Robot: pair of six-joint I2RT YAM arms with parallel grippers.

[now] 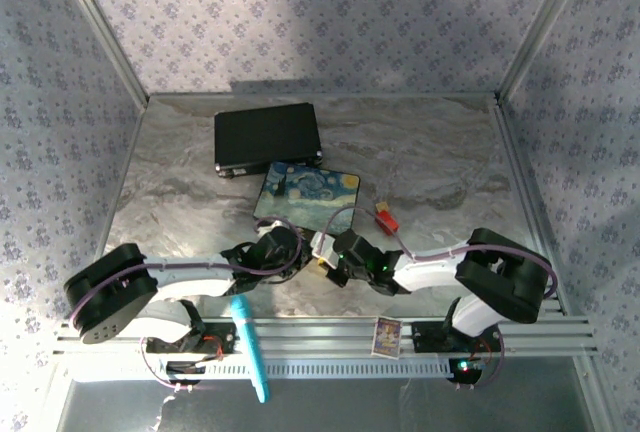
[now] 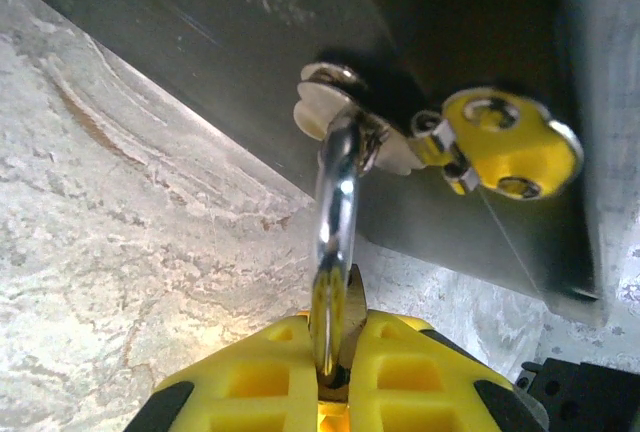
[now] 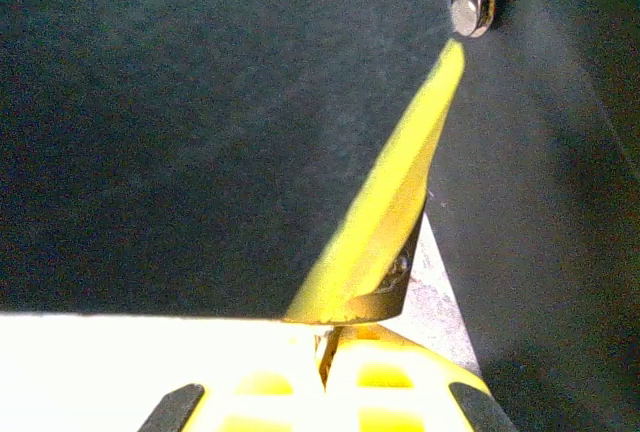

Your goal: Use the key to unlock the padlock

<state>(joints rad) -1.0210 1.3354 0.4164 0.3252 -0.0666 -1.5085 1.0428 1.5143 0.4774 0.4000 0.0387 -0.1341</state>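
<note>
Padlock (image 2: 336,237) sits at the near side of the painted box (image 1: 308,195), its silver shackle threaded up through the metal loop (image 2: 335,102) on the box's dark wall, and a yellow latch piece (image 2: 510,142) hangs just beside that loop. We see the left gripper (image 2: 338,330) clamped on the padlock, with the silver shackle pinched between its yellow fingers (image 2: 260,377). Right gripper (image 3: 328,344) is fully closed right against the same box. A yellow strip (image 3: 400,192) rises from its fingertips, but we can't tell if it's gripped. Key (image 1: 385,218), red head, lies on the marble table (image 1: 440,172) right of the box, apart from both grippers. A black case (image 1: 265,137) sits behind the box.
</note>
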